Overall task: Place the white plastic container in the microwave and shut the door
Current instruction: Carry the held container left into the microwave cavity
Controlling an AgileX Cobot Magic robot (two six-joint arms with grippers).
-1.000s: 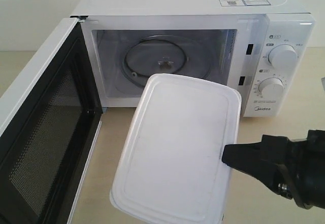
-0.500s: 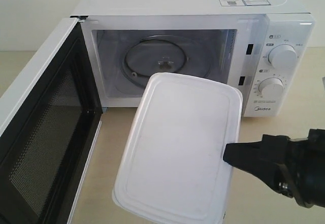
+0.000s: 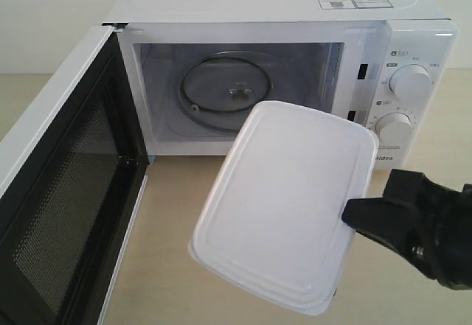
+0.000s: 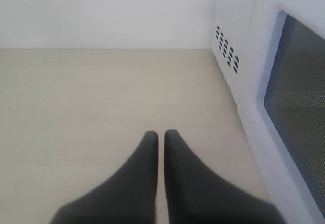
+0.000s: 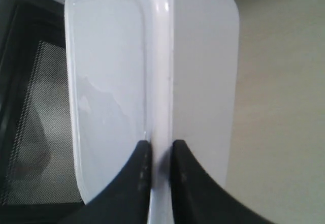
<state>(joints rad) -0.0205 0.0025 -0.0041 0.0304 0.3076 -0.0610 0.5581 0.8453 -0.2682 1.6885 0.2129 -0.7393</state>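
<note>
The right fingers (image 5: 133, 188) pinch the rim of the white plastic container (image 3: 287, 200), holding it tilted above the counter (image 3: 169, 222), outside the microwave (image 3: 221, 1) at 5 o'clock of its turntable (image 3: 214, 96). The door (image 3: 66, 192) stands open at 9 o'clock. The left fingers (image 4: 137, 183) are pressed together on nothing.
</note>
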